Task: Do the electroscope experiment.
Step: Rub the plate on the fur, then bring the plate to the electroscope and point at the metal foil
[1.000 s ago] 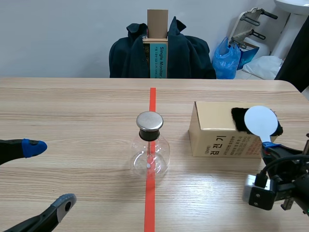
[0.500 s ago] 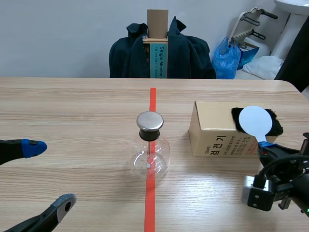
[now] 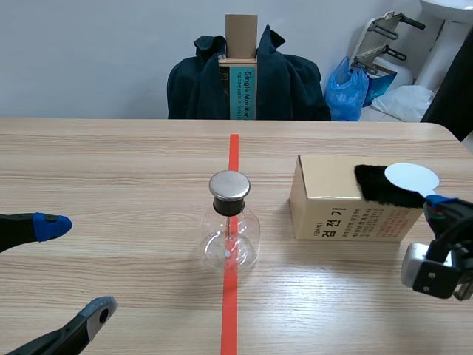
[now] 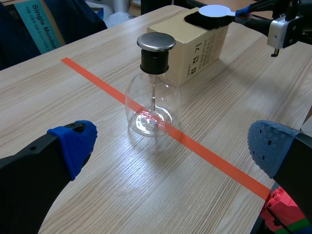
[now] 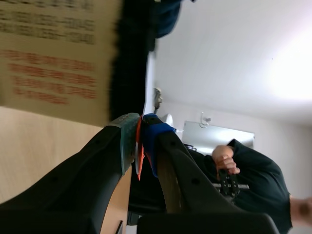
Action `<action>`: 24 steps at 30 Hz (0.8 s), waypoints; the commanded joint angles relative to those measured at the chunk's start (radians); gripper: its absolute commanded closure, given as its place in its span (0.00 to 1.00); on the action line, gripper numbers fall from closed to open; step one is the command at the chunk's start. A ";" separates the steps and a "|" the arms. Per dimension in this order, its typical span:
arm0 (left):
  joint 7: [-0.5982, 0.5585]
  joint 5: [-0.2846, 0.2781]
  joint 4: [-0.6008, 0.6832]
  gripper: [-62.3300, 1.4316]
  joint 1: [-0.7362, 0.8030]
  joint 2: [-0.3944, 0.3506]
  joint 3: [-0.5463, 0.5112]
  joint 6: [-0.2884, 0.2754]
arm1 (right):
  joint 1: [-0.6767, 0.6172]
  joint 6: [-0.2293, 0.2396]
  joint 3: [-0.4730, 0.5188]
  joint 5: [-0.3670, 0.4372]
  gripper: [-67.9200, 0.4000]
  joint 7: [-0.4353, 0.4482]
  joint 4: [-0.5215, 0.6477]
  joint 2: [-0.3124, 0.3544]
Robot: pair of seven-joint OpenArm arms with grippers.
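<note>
The right jaws are pinching shut on the thin orange handle [image 5: 139, 158] of a white disc [image 3: 412, 177], their 2 pads [image 5: 127, 139] pressing it from either side with nothing else between them. They are holding it level so that the disc is lying, as far as I can tell, on the black fur [image 3: 377, 188] draped over the top of the cardboard box [image 3: 329, 203]. By my reading this is the rubbing step, charging the disc before it goes to the flask. The left jaws are standing wide open and gripping nothing, their blue pads [image 4: 74, 142] pointing toward the flask from well apart (probably just waiting their turn).

The flask [image 3: 247, 237] is standing upright in the middle of the counter [image 3: 111, 170], on the orange-red tape line [image 3: 229, 318], near the box but not touching it. It is showing a clear, round belly, a black stopper [image 3: 228, 205], a flat metal cap [image 3: 229, 186] and a thin rod [image 4: 153, 95] hanging inside; any leaves on it are too small to tell.
</note>
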 commanded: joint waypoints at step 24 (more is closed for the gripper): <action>0.150 -0.013 -0.215 0.96 -0.267 0.021 0.110 -0.008 | 0.009 -0.039 0.142 0.251 0.98 -0.106 0.432 0.113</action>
